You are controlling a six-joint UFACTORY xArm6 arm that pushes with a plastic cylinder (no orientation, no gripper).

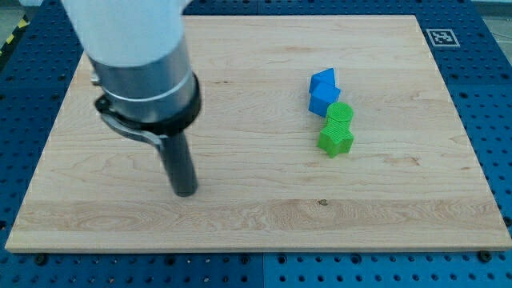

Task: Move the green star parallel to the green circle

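Observation:
The green star (335,141) lies on the wooden board (256,216), right of centre. The green circle (340,114) sits directly above it in the view and touches it. My tip (186,192) is at the lower end of the dark rod, far to the view's left of both green blocks and a little lower than the star. It touches no block.
A blue cube-like block (323,101) touches the upper left of the green circle, and another blue block (323,80) is above the cube-like one. An ArUco tag (441,37) marks the board's top right corner. The blue perforated table (496,120) surrounds the board.

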